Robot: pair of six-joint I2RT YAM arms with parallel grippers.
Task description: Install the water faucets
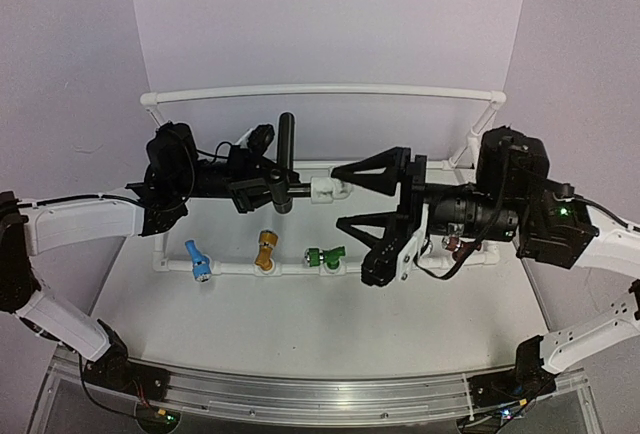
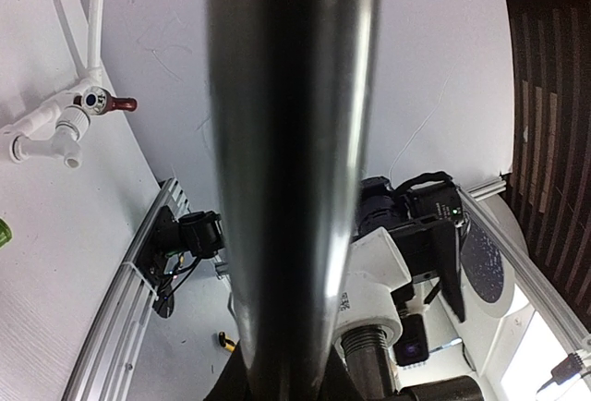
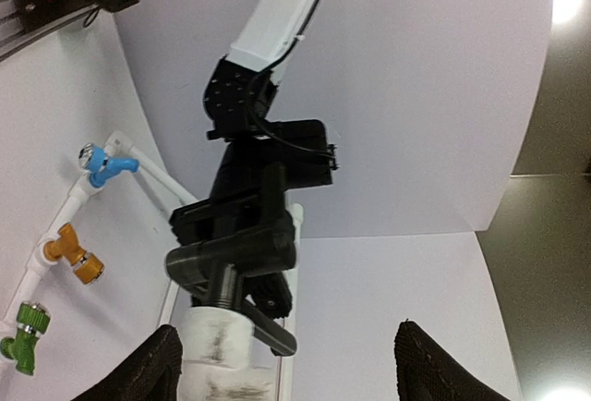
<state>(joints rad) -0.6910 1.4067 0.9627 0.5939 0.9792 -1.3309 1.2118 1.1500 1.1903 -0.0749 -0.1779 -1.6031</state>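
Observation:
My left gripper (image 1: 250, 192) is shut on the dark grey-black faucet (image 1: 275, 189) and holds it above the table, with its long lever handle (image 1: 286, 149) pointing away. The white pipe fitting (image 1: 328, 191) sits on the faucet's threaded stem. My right gripper (image 1: 340, 197) is wide open, with the fitting between its fingers. In the right wrist view the fitting (image 3: 222, 355) lies close to one fingertip (image 3: 152, 369) and far from the other; the faucet (image 3: 235, 258) is above it. In the left wrist view the handle (image 2: 286, 179) fills the middle, with the fitting (image 2: 383, 272) beside it.
A white PVC pipe frame (image 1: 320, 91) stands on the table. Its front rail carries a blue faucet (image 1: 197, 261), a gold one (image 1: 265, 251), a green one (image 1: 325, 256) and a dark red one (image 1: 452, 246). An aluminium rail (image 1: 300, 394) runs along the near edge.

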